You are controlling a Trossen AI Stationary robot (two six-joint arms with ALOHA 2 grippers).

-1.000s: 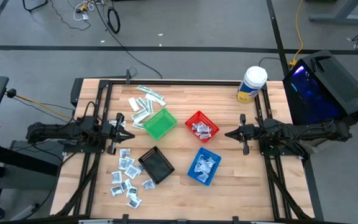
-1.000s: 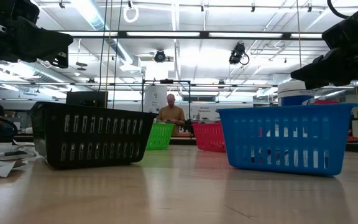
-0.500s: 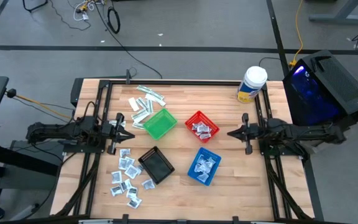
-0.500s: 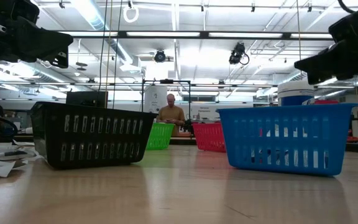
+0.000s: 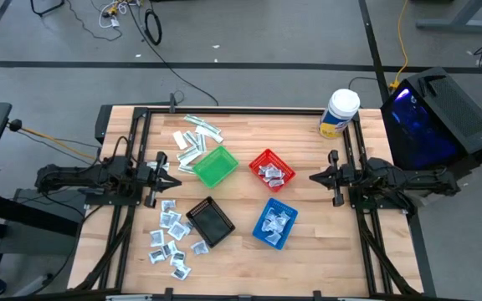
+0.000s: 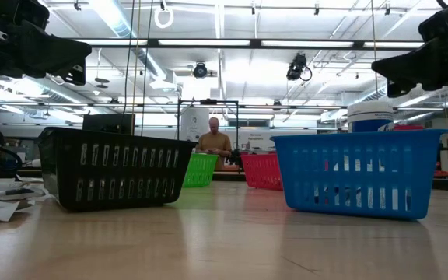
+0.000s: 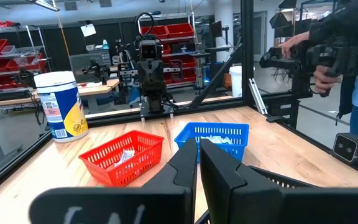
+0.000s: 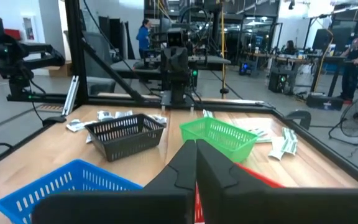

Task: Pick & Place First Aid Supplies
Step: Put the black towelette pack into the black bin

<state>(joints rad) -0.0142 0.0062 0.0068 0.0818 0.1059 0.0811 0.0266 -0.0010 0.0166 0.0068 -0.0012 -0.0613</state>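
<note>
Small white-and-blue sachets [image 5: 171,238] lie scattered lower left; pale-green strips [image 5: 196,135] fan out upper left beside the green basket [image 5: 215,166]. Left gripper [image 5: 174,178] and right gripper [image 5: 313,177] hover, both pinched closed, empty.

I see four slatted baskets: green [image 5: 215,165], red [image 5: 272,170], blue [image 5: 274,223] and black [image 5: 210,222]. By my black left gripper [image 5: 171,177] lie white-and-blue packets [image 5: 171,237] and pale green strips [image 5: 196,139]. Beyond my right gripper [image 5: 313,178] stands a white-lidded, yellow-labelled tub [image 5: 339,114].
</note>
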